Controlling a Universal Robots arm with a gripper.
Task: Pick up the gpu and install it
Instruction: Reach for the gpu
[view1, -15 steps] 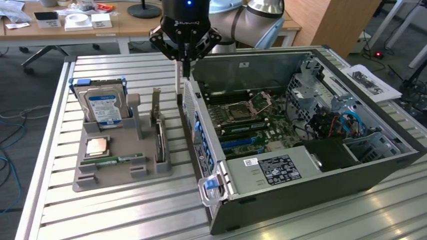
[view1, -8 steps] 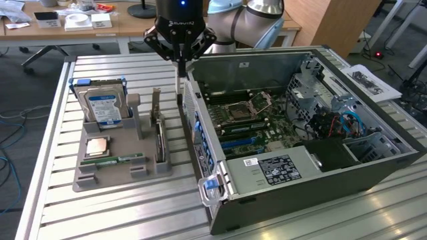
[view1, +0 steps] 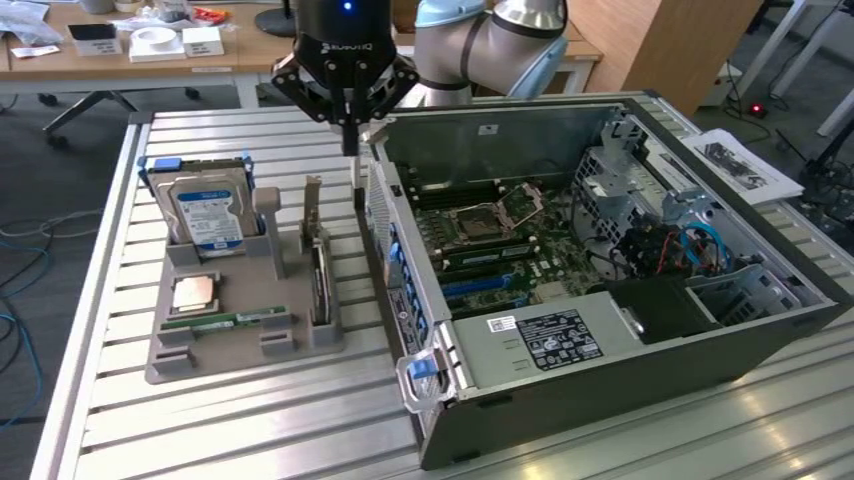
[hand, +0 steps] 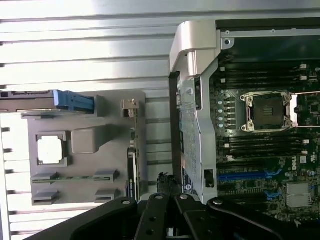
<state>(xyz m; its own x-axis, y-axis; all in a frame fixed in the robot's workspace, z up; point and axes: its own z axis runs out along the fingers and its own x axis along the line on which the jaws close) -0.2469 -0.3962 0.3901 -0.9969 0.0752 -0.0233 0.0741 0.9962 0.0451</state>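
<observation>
The gpu (view1: 320, 280) stands on edge in a slot of the grey parts tray (view1: 227, 360), its pale metal bracket at the far end. In the wrist view the gpu (hand: 131, 167) shows edge-on as a thin dark strip. My gripper (view1: 351, 143) hangs above the table, over the gap between the tray and the open computer case (view1: 534, 400). It is to the right of the card and well above it. The fingers are shut with nothing between them. The gripper (hand: 167, 186) also shows in the wrist view, beside the case wall.
On the tray are a silver hard drive (view1: 204, 210) with a blue label, a CPU (view1: 196, 291) and a RAM stick (view1: 227, 322). The case lies open, showing the motherboard (view1: 494, 240) with blue slots (view1: 481, 287). A slatted metal table (view1: 200, 430) carries everything.
</observation>
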